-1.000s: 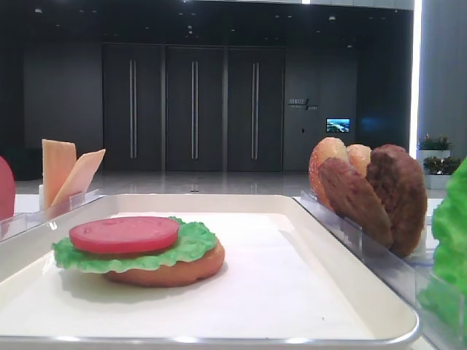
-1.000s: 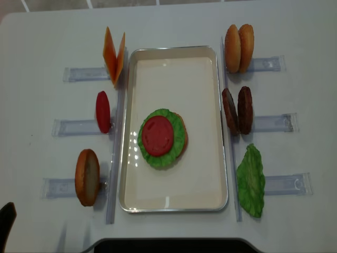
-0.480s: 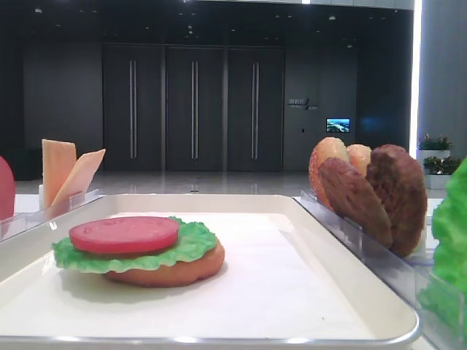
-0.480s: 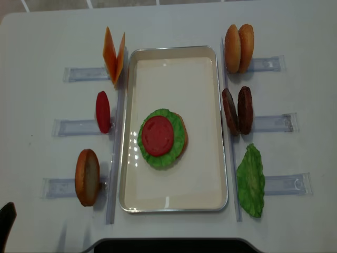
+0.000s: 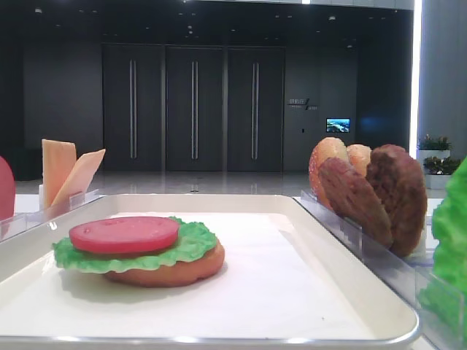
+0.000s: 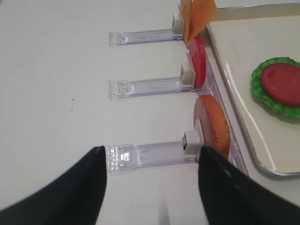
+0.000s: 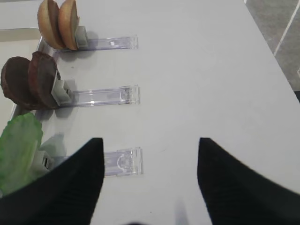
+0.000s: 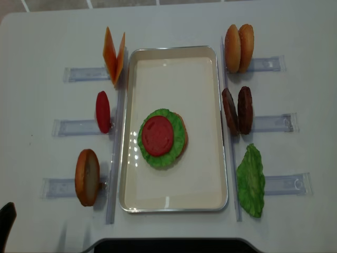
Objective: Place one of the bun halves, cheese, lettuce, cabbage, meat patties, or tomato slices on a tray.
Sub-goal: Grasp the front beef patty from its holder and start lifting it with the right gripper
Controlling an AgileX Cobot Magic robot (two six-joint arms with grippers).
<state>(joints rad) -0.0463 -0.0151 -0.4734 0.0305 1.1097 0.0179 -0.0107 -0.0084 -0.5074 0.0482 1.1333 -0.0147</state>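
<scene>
Large white rectangular tray with rounded corners and a glossy raised rim point(image 8: 174, 51) sits at the centre of the white tabletop point(image 8: 42, 42). On it, slightly toward its left rim, a stack: golden-brown bun half at the bottom point(image 5: 175, 273), bright green ruffled lettuce leaf over it point(image 8: 176, 150), smooth pinkish-red tomato slice on top point(image 8: 157, 135).

Left of the tray, in clear plastic racks point(image 8: 73, 127): two thin pale-orange cheese squares leaning in a V near the far left corner point(image 8: 114, 54), one red tomato disc on edge point(image 8: 102, 112), one bun half on edge point(image 8: 87, 176).

Right of the tray: two golden bun halves upright, side by side point(image 8: 239, 48); two reddish-brown meat patties with grainy surface, on edge, leaning together point(image 8: 237, 110); a second green lettuce leaf near the tray's near right corner point(image 8: 251, 181).

Right fingers point(image 7: 150, 178) spread wide, holding nothing, above bare tabletop beside the lettuce rack. Left fingers point(image 6: 150, 183) likewise apart and empty, over the rack of the standing bun half.
</scene>
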